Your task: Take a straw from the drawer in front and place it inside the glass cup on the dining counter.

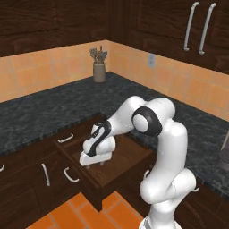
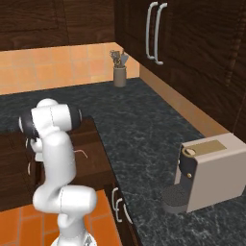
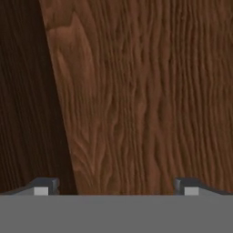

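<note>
The dark wooden drawer [image 1: 132, 156] stands pulled out under the black counter, its curved silver handle [image 1: 69, 175] on the front. My gripper [image 1: 95, 165] points down inside the drawer, close above its floor near the left wall. In the hand view the gripper [image 3: 116, 189] is open, its fingertips [image 3: 45, 186] far apart over bare wood grain with nothing between them. A thin pinkish line [image 2: 83, 152], possibly the straw, lies on the drawer floor beside my arm in the right base view. The glass cup and the dining counter are out of view.
Black speckled counter [image 1: 53, 112] runs around the corner, with a utensil holder [image 1: 99, 70] at the back and a coffee machine [image 2: 211, 173] on the right. Closed cabinet doors with handles [image 1: 44, 174] flank the drawer. Orange floor tiles [image 1: 76, 212] lie below.
</note>
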